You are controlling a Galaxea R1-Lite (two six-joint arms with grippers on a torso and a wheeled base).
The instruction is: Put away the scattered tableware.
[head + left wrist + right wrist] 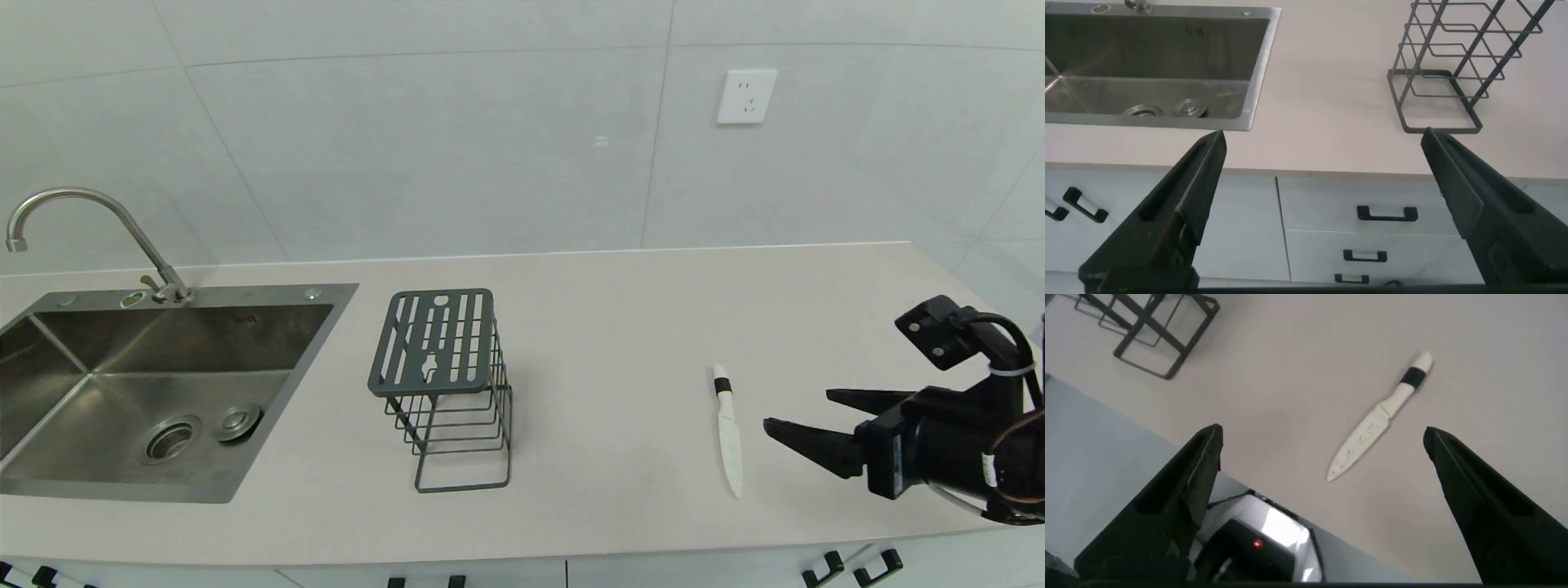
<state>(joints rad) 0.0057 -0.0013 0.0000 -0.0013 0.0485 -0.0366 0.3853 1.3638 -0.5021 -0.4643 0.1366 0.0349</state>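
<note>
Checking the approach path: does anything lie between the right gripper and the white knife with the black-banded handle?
No. In the head view, the pale beige countertop between the open black right gripper and the white black-banded knife is bare.

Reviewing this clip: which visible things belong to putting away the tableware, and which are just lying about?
Belongs to the job: white knife, dark wire rack, right gripper.
Just there: sink, faucet, wall socket.
</note>
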